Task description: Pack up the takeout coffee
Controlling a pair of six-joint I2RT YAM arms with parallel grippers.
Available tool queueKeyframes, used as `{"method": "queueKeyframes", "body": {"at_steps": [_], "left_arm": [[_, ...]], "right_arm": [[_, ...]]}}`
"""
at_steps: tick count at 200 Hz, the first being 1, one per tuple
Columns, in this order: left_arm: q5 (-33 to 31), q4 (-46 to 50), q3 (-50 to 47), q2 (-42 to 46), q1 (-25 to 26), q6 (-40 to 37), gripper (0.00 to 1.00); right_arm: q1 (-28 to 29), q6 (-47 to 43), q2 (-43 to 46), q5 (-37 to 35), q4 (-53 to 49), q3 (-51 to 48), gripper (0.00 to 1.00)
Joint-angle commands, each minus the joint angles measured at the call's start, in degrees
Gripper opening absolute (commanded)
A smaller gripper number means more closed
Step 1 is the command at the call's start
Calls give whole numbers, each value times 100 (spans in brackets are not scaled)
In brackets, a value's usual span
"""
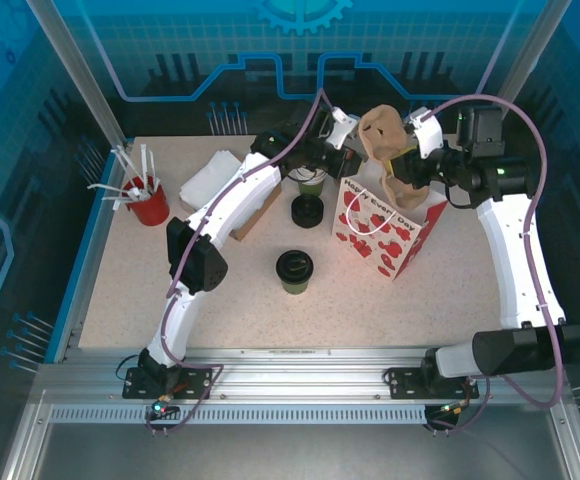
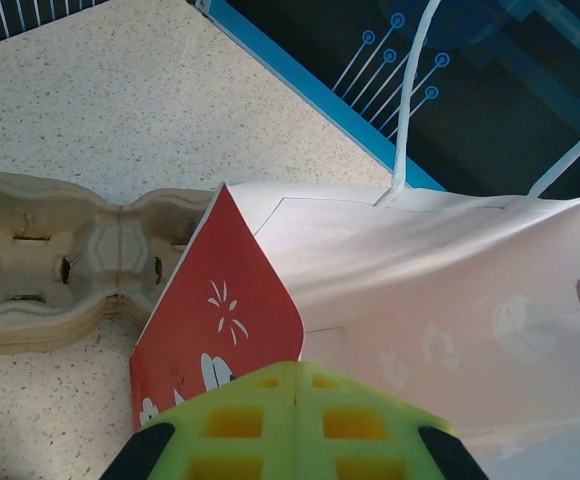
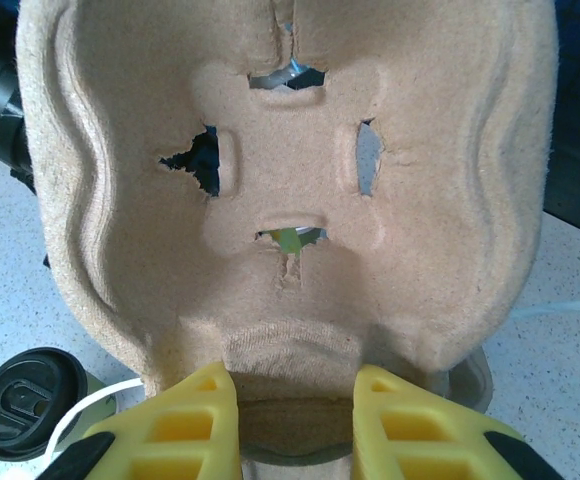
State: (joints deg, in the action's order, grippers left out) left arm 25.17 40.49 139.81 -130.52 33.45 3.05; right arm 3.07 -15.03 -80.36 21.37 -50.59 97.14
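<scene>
The takeout coffee (image 1: 294, 270), a short green cup under a black lid, stands alone on the table in front of the arms. The red-and-white gift bag (image 1: 385, 232) stands open to its right. My left gripper (image 1: 348, 160) is at the bag's far left rim; in the left wrist view its fingertips (image 2: 298, 372) are pressed together on the edge of the bag's red wall (image 2: 220, 310). My right gripper (image 1: 406, 162) hovers over the bag's mouth, closing on a brown pulp cup carrier (image 3: 290, 200) that hangs upright between its fingers (image 3: 200, 420).
Behind the coffee stand a stack of black lids (image 1: 307, 210) and a green cup stack (image 1: 310, 181). More pulp carriers (image 2: 50, 260) lie behind the bag. A red cup of white sticks (image 1: 147, 200) and white napkins (image 1: 210, 175) sit far left.
</scene>
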Motion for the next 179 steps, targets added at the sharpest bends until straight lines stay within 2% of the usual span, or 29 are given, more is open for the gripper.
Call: {"method": "queueKeyframes", "body": {"at_steps": [1, 109, 179], "left_arm": [[251, 82, 218, 15, -80, 28, 0], [513, 121, 216, 22, -160, -4, 0], [576, 92, 228, 28, -225, 3, 0]], "right_arm": [[-154, -231, -93, 285, 130, -23, 24], [-169, -676, -318, 263, 16, -136, 23], [-175, -714, -80, 184, 13, -507, 22]]}}
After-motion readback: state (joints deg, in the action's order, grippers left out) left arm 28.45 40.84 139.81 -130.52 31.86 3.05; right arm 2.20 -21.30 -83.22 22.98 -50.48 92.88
